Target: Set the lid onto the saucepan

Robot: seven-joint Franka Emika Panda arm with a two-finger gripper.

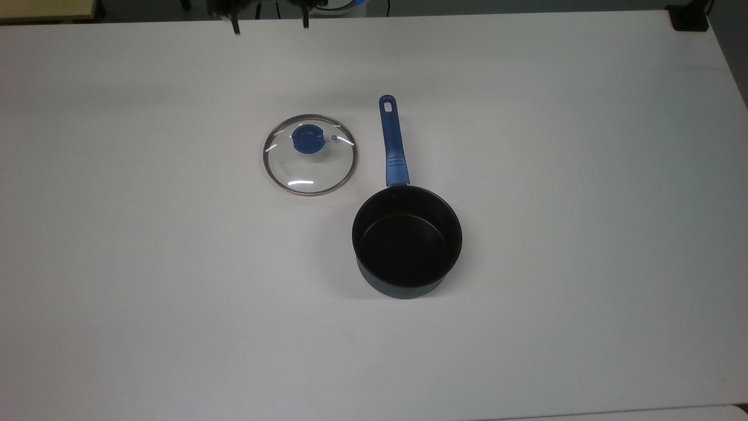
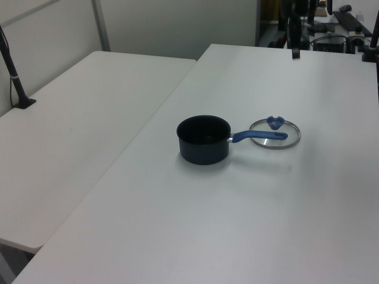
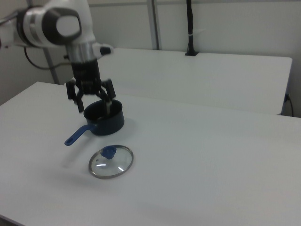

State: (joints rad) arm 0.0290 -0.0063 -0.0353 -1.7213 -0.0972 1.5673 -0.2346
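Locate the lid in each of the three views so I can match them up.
Top view: the lid lies flat on the table, left of the pan's handle.
Left view: the lid lies behind the handle's tip, right of centre.
Right view: the lid lies lower left, nearer than the pan.
Shared landmark: the saucepan.

Lid [image 1: 310,155] clear glossy glass (metal rim); saucepan [image 1: 407,242] matt black.

a lab or office room: plain white tables [image 2: 89,106], grey partition walls [image 3: 225,23], clamped camera poles [image 3: 189,28]

Overhead top view — opposing oblique side views
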